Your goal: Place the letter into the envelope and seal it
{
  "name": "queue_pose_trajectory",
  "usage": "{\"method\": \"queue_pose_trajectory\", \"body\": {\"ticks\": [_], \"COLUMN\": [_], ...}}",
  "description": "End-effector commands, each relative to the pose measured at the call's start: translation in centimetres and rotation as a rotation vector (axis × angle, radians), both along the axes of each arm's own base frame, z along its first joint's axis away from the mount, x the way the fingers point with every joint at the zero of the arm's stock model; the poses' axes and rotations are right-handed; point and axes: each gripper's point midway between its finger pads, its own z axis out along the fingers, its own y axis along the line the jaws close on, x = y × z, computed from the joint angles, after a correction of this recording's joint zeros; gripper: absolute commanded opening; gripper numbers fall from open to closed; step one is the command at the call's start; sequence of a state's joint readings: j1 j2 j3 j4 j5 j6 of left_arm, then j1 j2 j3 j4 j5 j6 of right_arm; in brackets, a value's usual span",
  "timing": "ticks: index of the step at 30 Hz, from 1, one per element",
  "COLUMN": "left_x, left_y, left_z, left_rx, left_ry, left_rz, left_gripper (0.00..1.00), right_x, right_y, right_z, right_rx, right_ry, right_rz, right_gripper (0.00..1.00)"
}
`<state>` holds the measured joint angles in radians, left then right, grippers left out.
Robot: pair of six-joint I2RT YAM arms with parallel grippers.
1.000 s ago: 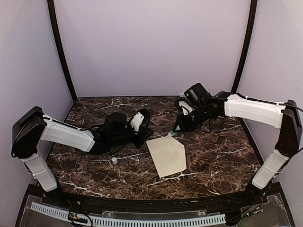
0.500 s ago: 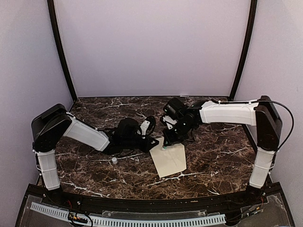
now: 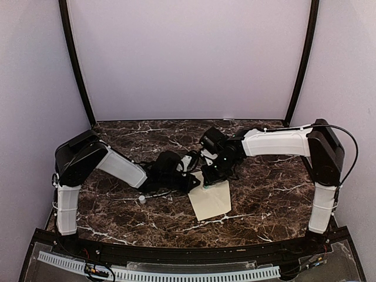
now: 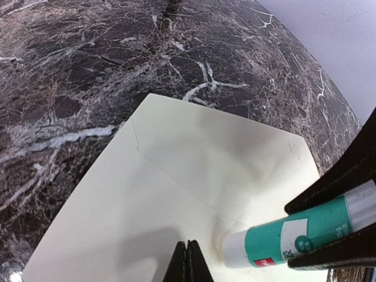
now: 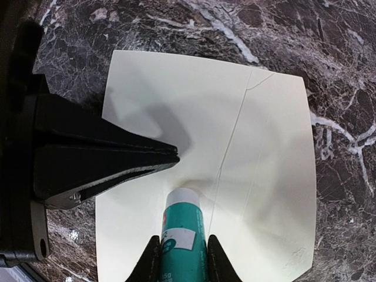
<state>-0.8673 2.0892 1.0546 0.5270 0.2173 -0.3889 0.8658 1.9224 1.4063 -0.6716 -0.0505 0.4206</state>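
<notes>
The cream envelope (image 3: 212,201) lies flat on the marble table, its seams showing in the right wrist view (image 5: 258,176) and the left wrist view (image 4: 164,188). My right gripper (image 3: 209,176) is shut on a teal-and-white glue stick (image 5: 183,232), whose white tip touches the envelope's upper left part. The glue stick also shows in the left wrist view (image 4: 294,235). My left gripper (image 3: 192,182) is shut and empty, with its tip (image 4: 188,249) resting on the envelope just left of the glue tip. The tan letter is out of sight.
A small white cap (image 3: 141,199) lies on the table left of the envelope, under my left arm. The dark marble table (image 3: 270,188) is walled by lilac panels with black corner posts.
Both arms moved in over the envelope. The right gripper carried the glue stick left and down onto it. The left gripper came down until its tip met the envelope.
</notes>
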Motion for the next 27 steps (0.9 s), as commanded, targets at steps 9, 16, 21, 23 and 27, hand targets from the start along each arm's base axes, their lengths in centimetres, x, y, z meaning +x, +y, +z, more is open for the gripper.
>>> {"method": "queue_pose_trajectory", "body": {"ticks": [9,16,21,23,27], "left_x": [0.7,0.7,0.7,0.6,0.4], "left_y": [1.7,2.2,2.2,2.1,2.0], "left_z": [-3.0,-3.5,-3.6,-3.6,-3.7], "left_rx": [0.098,0.114,0.111,0.108,0.101], "left_ry": [0.048,0.051,0.048,0.048,0.049], "left_rz": [0.092,0.107,0.104,0.099,0.084], "left_gripper": [0.0,0.0,0.0,0.0,0.0], "right_x": [-3.4,-6.1,-7.6,-7.5,-5.8], "right_y": [-0.8,-2.0,-2.0,-2.0,-2.5], "right_z": [-0.6,-0.2,0.3,0.4,-0.7], "right_rx": [-0.045,-0.062,-0.037,-0.042,-0.121], "right_ry": [0.059,0.103,0.136,0.13,0.08], "right_rz": [0.072,0.092,0.111,0.106,0.066], "right_gripper": [0.0,0.0,0.0,0.0,0.0]}}
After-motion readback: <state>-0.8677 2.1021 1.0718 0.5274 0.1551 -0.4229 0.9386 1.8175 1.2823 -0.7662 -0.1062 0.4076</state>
